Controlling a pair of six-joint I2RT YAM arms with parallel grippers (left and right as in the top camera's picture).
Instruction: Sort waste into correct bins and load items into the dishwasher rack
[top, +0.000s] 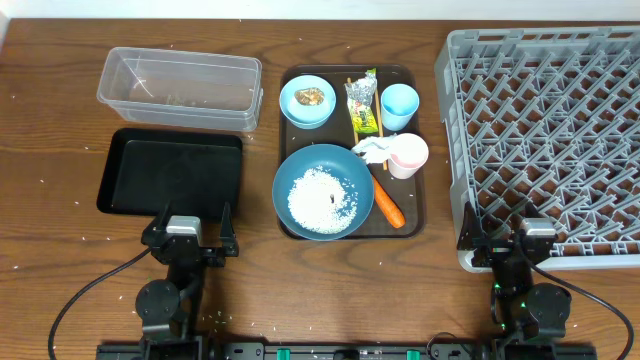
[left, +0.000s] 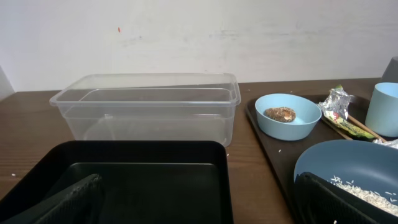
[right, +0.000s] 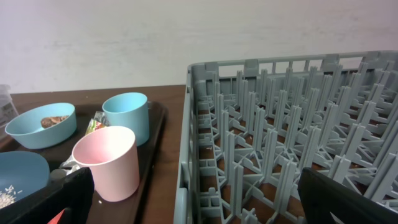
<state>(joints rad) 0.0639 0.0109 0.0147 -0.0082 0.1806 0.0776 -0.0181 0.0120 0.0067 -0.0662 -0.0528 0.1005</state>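
On a brown serving tray (top: 421, 212) sit a large blue bowl (top: 291, 172) of white rice (top: 322, 198), a small light-blue bowl (top: 297, 106) with a brown lump (top: 310, 97), a light-blue cup (top: 399, 105), a pink cup (top: 408, 155), a tissue (top: 371, 150), a carrot (top: 387, 203), a foil wrapper (top: 362, 105) and chopsticks (top: 379, 122). The clear tub (top: 180, 88) and black tray (top: 170, 172) lie to the left, the grey rack (top: 550, 130) to the right. My left gripper (top: 190, 228) is open over the black tray's near edge. My right gripper (top: 505, 235) is open at the rack's near-left corner.
Stray rice grains dot the wooden table (top: 60, 200). The tub is empty. A white wall (left: 186, 37) stands behind the table. The rack's pegs (right: 261, 143) stand upright close before my right gripper.
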